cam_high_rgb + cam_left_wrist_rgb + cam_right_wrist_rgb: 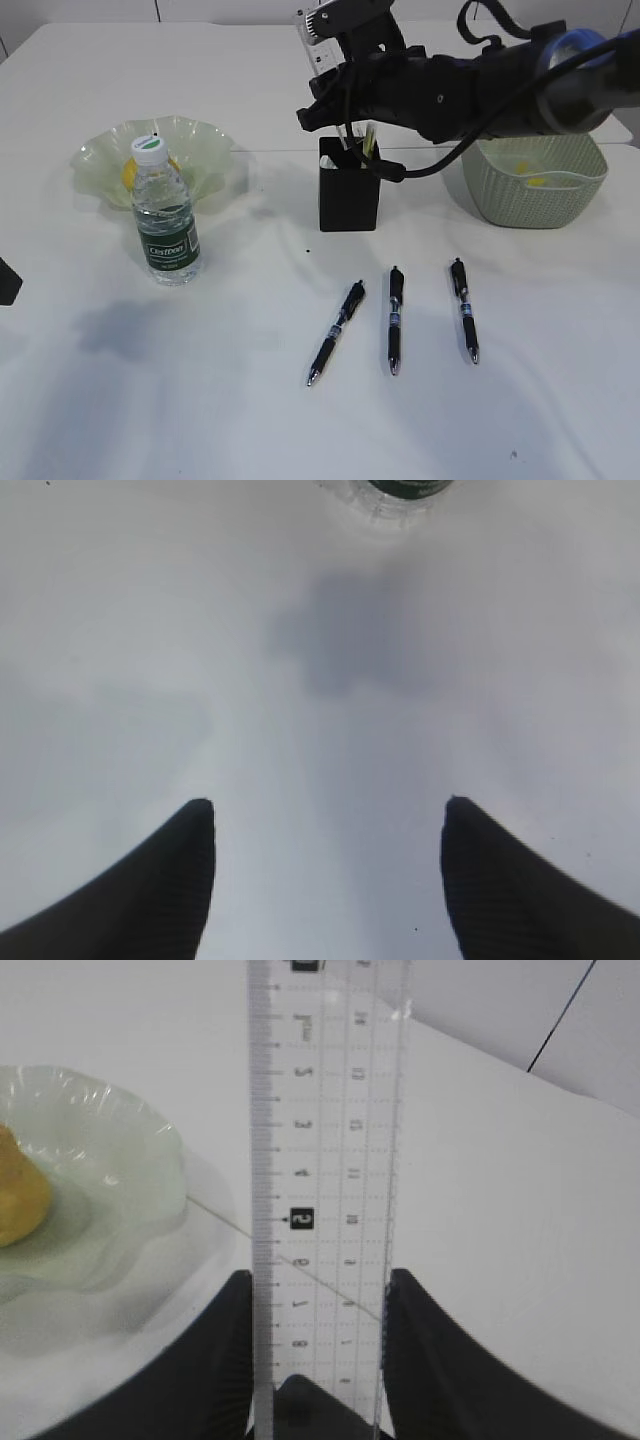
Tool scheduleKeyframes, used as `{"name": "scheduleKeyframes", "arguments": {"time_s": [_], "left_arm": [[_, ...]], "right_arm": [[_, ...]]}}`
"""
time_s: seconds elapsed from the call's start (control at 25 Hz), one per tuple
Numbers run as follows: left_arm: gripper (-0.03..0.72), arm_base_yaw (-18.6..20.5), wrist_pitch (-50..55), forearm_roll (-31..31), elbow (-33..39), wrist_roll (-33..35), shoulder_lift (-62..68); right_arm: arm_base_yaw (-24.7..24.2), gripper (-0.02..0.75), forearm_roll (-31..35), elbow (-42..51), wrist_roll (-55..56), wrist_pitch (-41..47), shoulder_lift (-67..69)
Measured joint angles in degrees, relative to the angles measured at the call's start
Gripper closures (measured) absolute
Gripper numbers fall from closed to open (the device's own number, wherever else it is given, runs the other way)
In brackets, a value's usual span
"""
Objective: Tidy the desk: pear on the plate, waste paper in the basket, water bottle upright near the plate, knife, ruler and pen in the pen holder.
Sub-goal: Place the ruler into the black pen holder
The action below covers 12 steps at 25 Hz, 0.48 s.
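1. Right gripper (318, 1360) was clamped on the clear ruler (325, 1160), its jaws pressed to the two long edges. In the exterior view the ruler (318, 40) stood nearly upright above the black pen holder (348, 190), which sat near the middle of the tabletop toward the far edge.
2. Left gripper (328, 880) hung with jaws apart, holding nothing, over bare desk (150, 630) just short of the water bottle (166, 220).
3. Bottle stood upright just in front of the plate (200, 135) at the far left; pear (20, 1195) lay in the plate. A yellow scrap, probably the waste paper (537, 182), lay in the basket (530, 200) at the far right.
4. Three pens (394, 318) lay flat on the tabletop nearer the front edge.
5. Risk: the ruler's lower end was hidden behind the wrist, so I could not tell whether it had cleared the holder's rim. Released off-line, it would probably catch the rim and topple out.
6. Risk: the holder already held something yellowish; a ruler pushed down on it could jam or tip the light box.
7. Risk: smooth plastic held by its edges might slip and twist.
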Motion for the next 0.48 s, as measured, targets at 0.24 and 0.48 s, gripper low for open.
{"name": "scheduleKeyframes", "arguments": {"time_s": [0.24, 0.48], "left_arm": [[0.187, 0.00, 0.10, 0.00, 0.00, 0.00, 0.00], [0.187, 0.00, 0.10, -0.12, 0.00, 0.00, 0.00]], "right_arm": [[0.00, 0.456, 1.86, 0.00, 2.93, -6.08, 3.35], [0.00, 0.456, 1.98, 0.00, 6.19, -12.20, 6.56]]}}
